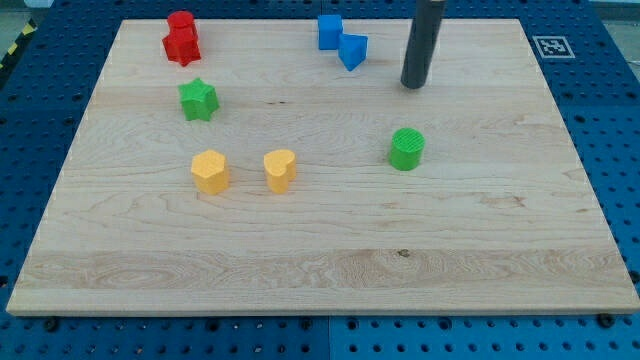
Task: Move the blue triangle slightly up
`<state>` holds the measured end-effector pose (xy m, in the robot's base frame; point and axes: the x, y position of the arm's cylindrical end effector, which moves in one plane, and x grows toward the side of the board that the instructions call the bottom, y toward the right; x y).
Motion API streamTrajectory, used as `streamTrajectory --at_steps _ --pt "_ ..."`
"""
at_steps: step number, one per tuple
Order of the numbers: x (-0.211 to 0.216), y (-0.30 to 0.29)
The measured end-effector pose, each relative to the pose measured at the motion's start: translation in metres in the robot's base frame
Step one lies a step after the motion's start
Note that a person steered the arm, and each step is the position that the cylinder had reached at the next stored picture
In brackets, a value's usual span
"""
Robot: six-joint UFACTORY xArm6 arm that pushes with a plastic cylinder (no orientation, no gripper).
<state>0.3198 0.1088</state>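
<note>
The blue triangle (352,51) lies near the view's top, a little right of centre, on the wooden board (330,260). A blue cube (330,31) touches it on its upper left. My tip (414,84) is on the board to the right of the blue triangle and slightly lower, a short gap away and not touching it.
Two red blocks (181,40) sit together at the top left. A green star (198,100) lies below them. A yellow hexagon (210,171) and a yellow heart (280,170) sit left of centre. A green cylinder (406,149) lies below my tip.
</note>
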Motion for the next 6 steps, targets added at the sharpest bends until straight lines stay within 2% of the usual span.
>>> streamTrajectory --at_steps 3,6 --pt "-0.021 -0.036" --pt "-0.065 -0.049"
